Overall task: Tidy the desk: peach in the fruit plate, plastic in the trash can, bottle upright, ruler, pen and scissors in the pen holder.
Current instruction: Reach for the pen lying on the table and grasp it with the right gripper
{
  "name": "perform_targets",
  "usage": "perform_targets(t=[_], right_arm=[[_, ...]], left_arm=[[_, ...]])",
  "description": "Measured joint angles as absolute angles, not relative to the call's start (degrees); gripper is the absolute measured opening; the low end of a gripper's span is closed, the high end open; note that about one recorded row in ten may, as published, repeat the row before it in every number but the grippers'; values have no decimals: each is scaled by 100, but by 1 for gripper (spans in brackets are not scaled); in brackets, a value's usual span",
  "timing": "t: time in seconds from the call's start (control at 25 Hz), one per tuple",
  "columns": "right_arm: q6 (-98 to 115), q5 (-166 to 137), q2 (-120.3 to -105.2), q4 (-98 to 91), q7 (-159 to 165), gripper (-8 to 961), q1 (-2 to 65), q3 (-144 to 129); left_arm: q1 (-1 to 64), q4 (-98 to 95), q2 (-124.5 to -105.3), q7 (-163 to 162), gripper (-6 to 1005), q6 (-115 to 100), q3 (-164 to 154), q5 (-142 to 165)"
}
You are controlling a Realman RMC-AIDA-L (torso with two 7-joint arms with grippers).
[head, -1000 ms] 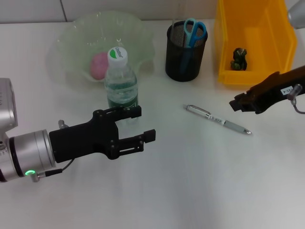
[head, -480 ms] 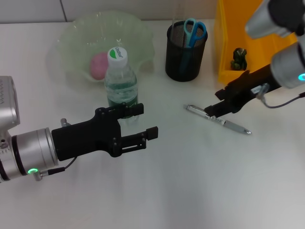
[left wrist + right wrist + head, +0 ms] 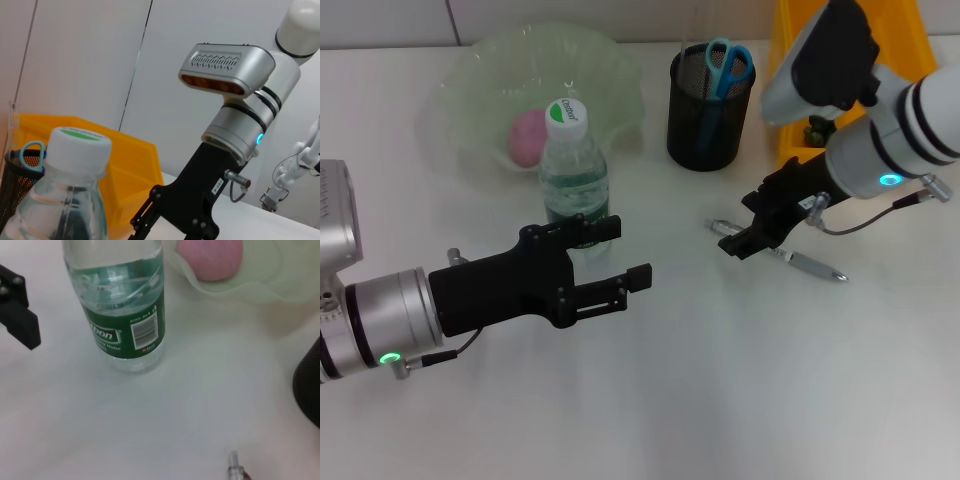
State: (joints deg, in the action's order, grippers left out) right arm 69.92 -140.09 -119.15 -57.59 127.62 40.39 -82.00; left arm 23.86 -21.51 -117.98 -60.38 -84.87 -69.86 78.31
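Head view, nearest item: left gripper (image 3: pixel 620 256), jaws parted wide and empty, parked well above the desk just before the bottle (image 3: pixel 574 165), which stands upright, cap on. Mid-desk: pen (image 3: pixel 790 256), lying flat on the bare desk (image 3: pixel 700 400), long axis running from far-left to near-right across the view, tip toward the robot's right. Right gripper (image 3: pixel 738 240) poised directly over the pen's clip end, by far the nearer arm; finger spread not discernible. Right wrist view: only the pen's end (image 3: pixel 235 469) showing at the frame edge. Farther back: mesh pen holder (image 3: pixel 710 105) with scissors (image 3: pixel 728 66) inside, beyond the pen; peach (image 3: pixel 528 137) lying in the fruit plate (image 3: pixel 480 75); yellow trash can (image 3: pixel 785 110). Likely next: closing across the pen's barrel.
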Motion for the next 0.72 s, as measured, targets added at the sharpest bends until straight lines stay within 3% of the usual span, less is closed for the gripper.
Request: perform_targets(t=[0.56, 0.72], right_arm=[[6176, -13956, -11949, -4966, 12669, 555, 4317, -8407], [6119, -13916, -11957, -4860, 12653, 446, 4360, -8414]], left_arm=[[2414, -2144, -11827, -6038, 755, -8400, -6988, 7830], [2440, -2144, -11830, -6038, 755, -8353, -6988, 7828]])
